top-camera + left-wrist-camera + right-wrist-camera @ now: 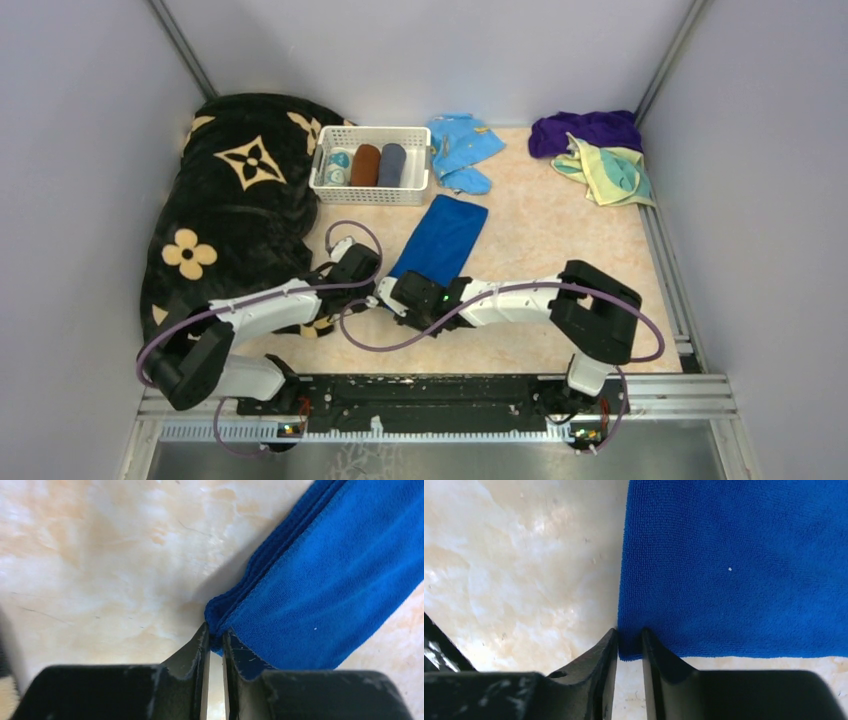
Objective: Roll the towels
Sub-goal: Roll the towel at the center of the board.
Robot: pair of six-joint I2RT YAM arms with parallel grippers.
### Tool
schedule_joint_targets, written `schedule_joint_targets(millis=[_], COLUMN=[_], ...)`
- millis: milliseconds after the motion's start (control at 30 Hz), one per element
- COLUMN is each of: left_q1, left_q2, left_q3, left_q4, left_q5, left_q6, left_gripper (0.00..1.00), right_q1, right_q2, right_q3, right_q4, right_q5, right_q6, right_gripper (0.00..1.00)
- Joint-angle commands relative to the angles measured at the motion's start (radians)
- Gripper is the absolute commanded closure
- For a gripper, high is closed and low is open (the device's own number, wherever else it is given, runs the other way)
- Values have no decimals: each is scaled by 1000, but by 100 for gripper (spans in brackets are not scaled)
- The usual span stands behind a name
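One black blanket (235,190) with tan flowers is the biggest thing on the table (540,210). It is heaped just to the left of the left gripper (214,635), apparently pushed aside to leave working room, and it is no part of the job.

Next in size, the blue towel (440,238) lies folded into a long flat strip running away from both grippers, its short end nearest them. Laid so, it can be rolled from that end forward. The purple towel (590,130) sits bunched in the far corner, well ahead and to the right of the right gripper (629,632). The yellow towel (615,175) is crumpled against its near side — both seem to be waiting their turn.

A white basket (365,194) stands near the strip's far end, ahead of the left gripper. It holds rolled cloths (366,165) side by side and is likely where finished rolls go. A light blue cloth (462,148) lies just to the basket's right.

The left gripper is clenched on the strip's near left corner, with the layered edge caught between its tips. The right gripper is closing on a corner of the same near end. Once both ends of that edge are held, it can probably be lifted and turned over evenly to start a tight roll.

No brand, label or writing can be read anywhere — the blanket's pattern carries no letters.
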Motion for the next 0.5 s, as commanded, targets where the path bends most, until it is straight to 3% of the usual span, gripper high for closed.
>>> schedule_joint_targets(millis=[0,200,467], left_q1=[40,70,114], left_q2=[-20,-62,-206], left_q3=[-14,3,20], left_q4=[-107,-120,-139], left_q5=[-101,-92,-38], left_q6=[60,80,99], left_gripper=[79,65,43], right_q1=[26,21,-101], right_q2=[90,56,-11], right_q3=[58,87,52], right_q4=[-54,-12,121], right_q5=[-14,-167,-440], right_q6=[55,90,213], right_gripper=[78,100,100])
